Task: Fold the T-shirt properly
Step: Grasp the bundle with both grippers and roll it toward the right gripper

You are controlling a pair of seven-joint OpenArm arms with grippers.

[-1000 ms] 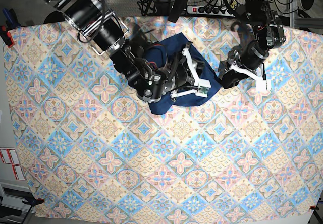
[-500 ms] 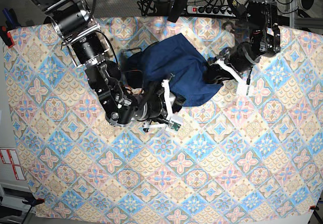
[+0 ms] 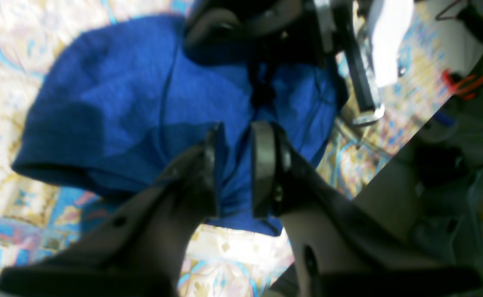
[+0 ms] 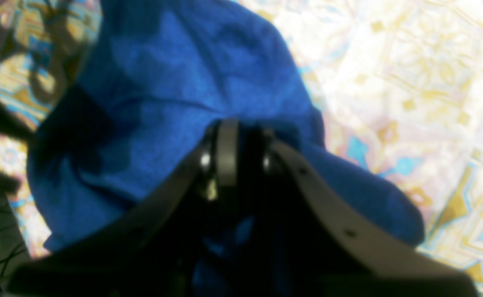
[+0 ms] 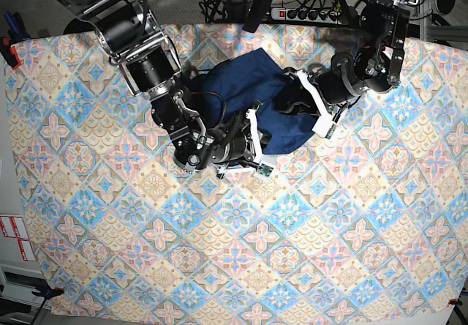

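The T-shirt (image 5: pixel 252 94) is a dark navy heap on the patterned cloth at the back middle of the table. My right gripper (image 5: pixel 252 148) sits at its front edge. In the right wrist view its fingers (image 4: pixel 226 150) are nearly closed, with the T-shirt (image 4: pixel 192 78) bunched at the tips. My left gripper (image 5: pixel 292 96) lies on the shirt's right side. In the left wrist view its fingers (image 3: pixel 263 165) pinch a fold of the T-shirt (image 3: pixel 134 95). Part of the other arm (image 3: pixel 365 78) shows behind.
The patterned tablecloth (image 5: pixel 241 252) covers the whole table. A power strip (image 5: pixel 307 14) and cables lie past the back edge. Both arms reach in from the back corners and crowd the shirt.
The left gripper moved left onto the shirt's right side. The right gripper pulled down-left off the shirt a second ago, then shifted back up-right to its front edge.
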